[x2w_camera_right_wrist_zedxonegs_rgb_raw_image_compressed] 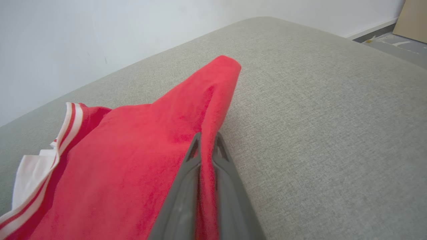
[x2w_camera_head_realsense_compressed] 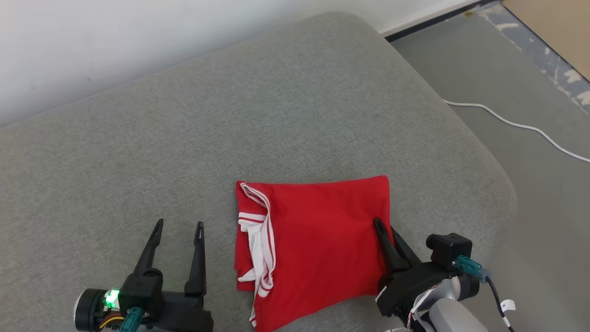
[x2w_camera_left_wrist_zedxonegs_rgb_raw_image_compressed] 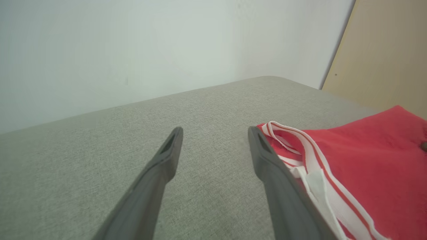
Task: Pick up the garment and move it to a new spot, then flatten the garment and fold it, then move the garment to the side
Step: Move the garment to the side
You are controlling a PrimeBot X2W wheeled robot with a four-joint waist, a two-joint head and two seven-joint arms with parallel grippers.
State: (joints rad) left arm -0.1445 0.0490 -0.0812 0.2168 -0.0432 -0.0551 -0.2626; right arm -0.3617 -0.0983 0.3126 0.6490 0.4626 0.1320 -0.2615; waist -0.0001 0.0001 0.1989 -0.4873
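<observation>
Right gripper (x2w_camera_right_wrist_zedxonegs_rgb_raw_image_compressed: 207, 138) pinches garment (x2w_camera_head_realsense_compressed: 322, 230) edge — left gripper (x2w_camera_head_realsense_compressed: 179, 225) spread wide alongside.

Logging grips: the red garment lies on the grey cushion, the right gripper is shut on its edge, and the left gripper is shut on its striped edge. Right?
Not the left gripper: the left wrist view shows it open beside the garment. The rest holds: the garment lies on the cushion and the right gripper is shut on its edge.

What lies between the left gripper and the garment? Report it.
Bare grey cushion, seen in the head view: the open left gripper stands apart from the garment and its striped edge.
</observation>
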